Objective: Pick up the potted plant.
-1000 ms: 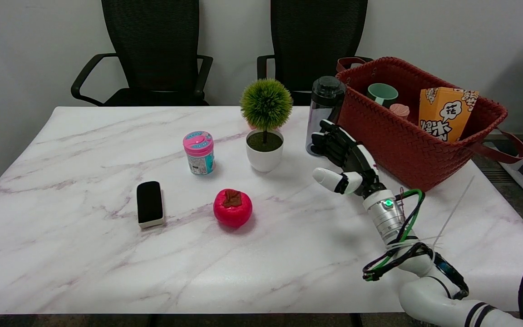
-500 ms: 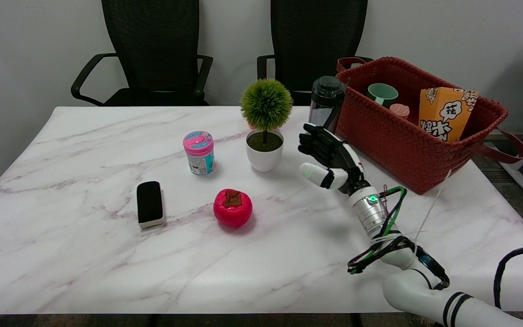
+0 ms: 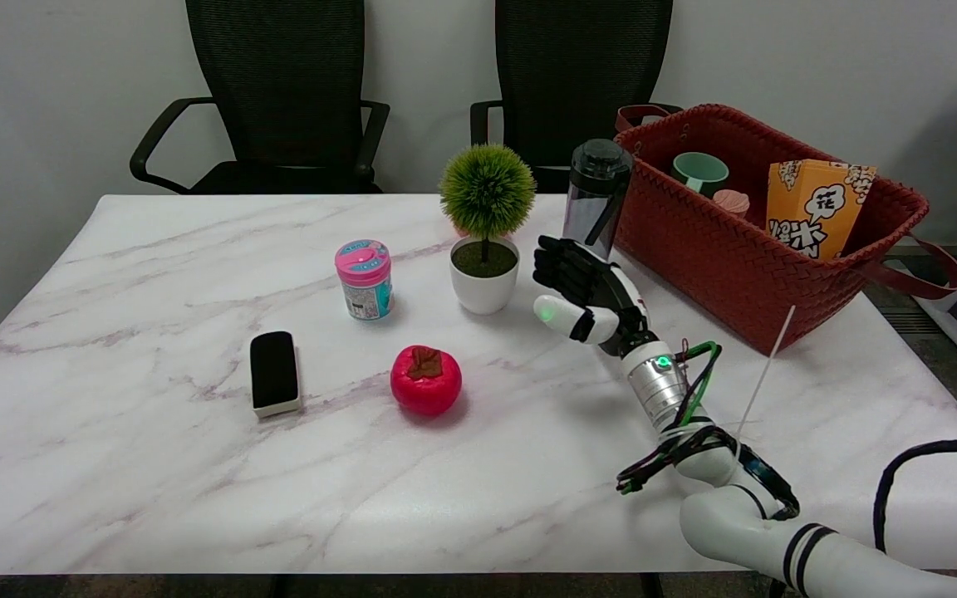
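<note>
The potted plant stands upright at the back middle of the marble table: a round green ball of foliage on a thin stem in a small white pot. My right hand hovers just to the right of the pot, a short gap away, not touching it. Its fingers are spread apart and the thumb points toward the pot. Nothing is in the hand.
A dark clear bottle stands right behind the hand, next to a red woven basket holding cups and an orange box. Left of the plant sits a pink-lidded jar. A red apple-like object and a black eraser lie nearer the front.
My right hand has moved left and slightly back across the table, closing much of the gap to the white pot. Its fingers stay apart. The objects have not moved.
</note>
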`<state>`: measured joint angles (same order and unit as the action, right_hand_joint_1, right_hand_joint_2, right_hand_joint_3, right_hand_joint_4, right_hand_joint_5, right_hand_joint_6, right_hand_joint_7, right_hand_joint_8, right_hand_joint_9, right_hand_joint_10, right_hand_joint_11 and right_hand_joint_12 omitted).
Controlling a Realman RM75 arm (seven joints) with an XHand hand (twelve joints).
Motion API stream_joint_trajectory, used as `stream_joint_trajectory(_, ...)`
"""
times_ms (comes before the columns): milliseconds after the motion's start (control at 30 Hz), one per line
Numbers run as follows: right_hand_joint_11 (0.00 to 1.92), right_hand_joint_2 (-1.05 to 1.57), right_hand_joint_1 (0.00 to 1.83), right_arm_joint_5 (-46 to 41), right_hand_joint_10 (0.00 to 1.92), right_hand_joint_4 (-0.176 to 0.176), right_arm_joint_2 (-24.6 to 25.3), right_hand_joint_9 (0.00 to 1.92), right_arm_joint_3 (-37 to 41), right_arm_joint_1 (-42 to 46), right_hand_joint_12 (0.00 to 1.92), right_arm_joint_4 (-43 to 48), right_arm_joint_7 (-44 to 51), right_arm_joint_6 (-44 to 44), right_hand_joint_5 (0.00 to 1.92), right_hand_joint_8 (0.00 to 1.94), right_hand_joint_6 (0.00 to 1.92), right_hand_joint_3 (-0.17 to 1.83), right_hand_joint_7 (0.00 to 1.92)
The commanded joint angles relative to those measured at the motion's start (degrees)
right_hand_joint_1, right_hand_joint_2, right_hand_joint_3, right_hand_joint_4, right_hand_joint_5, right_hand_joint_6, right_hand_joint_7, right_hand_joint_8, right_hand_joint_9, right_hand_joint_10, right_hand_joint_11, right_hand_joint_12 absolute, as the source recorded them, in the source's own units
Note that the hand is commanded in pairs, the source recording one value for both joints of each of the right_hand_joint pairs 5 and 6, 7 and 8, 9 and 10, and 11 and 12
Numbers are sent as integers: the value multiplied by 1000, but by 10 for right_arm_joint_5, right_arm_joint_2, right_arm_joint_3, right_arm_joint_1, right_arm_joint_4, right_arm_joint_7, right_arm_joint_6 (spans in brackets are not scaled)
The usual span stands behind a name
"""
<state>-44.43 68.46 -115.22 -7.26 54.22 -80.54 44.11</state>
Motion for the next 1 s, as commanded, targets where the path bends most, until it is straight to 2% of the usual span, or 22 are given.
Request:
stream_joint_trajectory(33,425,-110,1078,1,442,0,28,442,-6,-49,425,-64,-16,-21,469,477,469,1010,477)
stream_joint_trajectory(533,408,-115,1077,2,444,0,36,444,-6,-78,408,-65,-11,-50,472,479,472,1012,479)
stream_joint_trajectory(1000,310,-97,1079,62,475,0,36,475,-6,-109,310,-67,-9,-95,413,494,413,957,494)
